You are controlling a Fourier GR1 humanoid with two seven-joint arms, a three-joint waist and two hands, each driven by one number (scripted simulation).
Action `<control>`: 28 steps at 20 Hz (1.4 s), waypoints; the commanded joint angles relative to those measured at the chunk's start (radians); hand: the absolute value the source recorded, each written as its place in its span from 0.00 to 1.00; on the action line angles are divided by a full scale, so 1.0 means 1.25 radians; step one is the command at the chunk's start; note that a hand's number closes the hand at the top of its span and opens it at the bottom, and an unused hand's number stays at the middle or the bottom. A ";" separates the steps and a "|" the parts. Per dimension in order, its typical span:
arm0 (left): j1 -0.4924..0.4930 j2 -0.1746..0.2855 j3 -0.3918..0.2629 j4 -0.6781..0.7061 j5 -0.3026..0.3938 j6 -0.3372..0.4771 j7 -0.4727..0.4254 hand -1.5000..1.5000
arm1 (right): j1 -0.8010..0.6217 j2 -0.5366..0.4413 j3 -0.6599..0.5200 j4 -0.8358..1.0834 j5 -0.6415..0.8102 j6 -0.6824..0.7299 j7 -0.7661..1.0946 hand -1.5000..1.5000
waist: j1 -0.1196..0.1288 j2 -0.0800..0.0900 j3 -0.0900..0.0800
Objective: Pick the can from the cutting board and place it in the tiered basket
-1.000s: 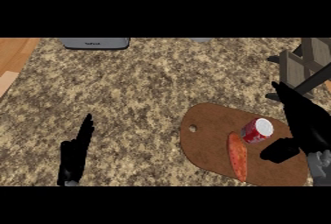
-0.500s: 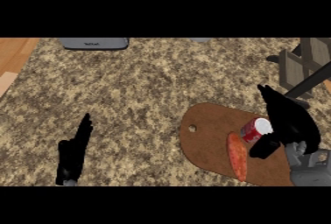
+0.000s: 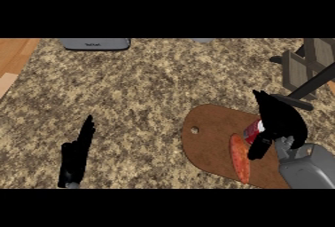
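1. The brown cutting board (image 3: 209, 148) is lying on the speckled counter (image 3: 144, 97). It is carrying two things.
2. The red can (image 3: 252, 131) is sitting on the board's right part, mostly hidden under the right hand (image 3: 282, 124).
3. An orange vegetable (image 3: 239, 158) is lying crosswise on the board, just left of and below the can.
4. The right hand is hovering over the can with its fingers stretched toward the board's far edge and its thumb hanging down apart from them on the can's near side, so it is released, not clenched. Whether it is touching the can cannot be told.
5. The tiered basket (image 3: 302, 66) is standing beyond the board's far right corner. Only part of it is showing, so what its tiers are holding cannot be told.
6. The left hand (image 3: 77, 153) is resting well left of the board, fingers straight and holding nothing.
7. A grey appliance (image 3: 95, 43) is sitting far beyond the board to the left.
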 commanded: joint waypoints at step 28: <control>0.032 -0.054 0.019 -0.100 -0.097 -0.008 0.086 0.50 | 0.053 0.087 -0.139 0.181 0.099 0.121 -0.061 1.00 | -0.002 0.000 0.001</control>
